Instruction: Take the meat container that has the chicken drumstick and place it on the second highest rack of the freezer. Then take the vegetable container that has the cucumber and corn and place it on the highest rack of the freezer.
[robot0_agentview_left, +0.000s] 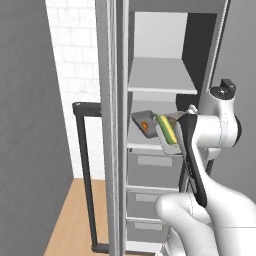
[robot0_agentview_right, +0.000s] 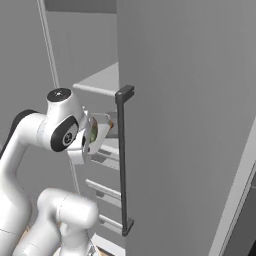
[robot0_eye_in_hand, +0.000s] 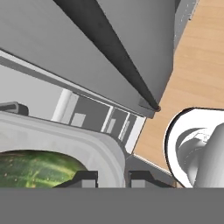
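On the left of the left base view you see the open door with its dark handle (robot0_agentview_left: 85, 170), then the freezer (robot0_agentview_left: 155, 75) with its pale shelves. The meat tray with the drumstick (robot0_agentview_left: 145, 126) already sits on the second shelf down, so you are on the second step. Right of it, the vegetable tray (robot0_agentview_left: 167, 134) hangs tilted in front of that same shelf, cucumber and corn (robot0_agentview_left: 167, 129) inside, with the gripper (robot0_eye_in_hand: 113, 178) closed narrow on its rim. The tray looks just outside the shelf edge, though the arm hides part of it. The top shelf (robot0_agentview_left: 160, 80) is bare above. Your next move calls for lifting the tray to that level, levelling it, then pushing it in.
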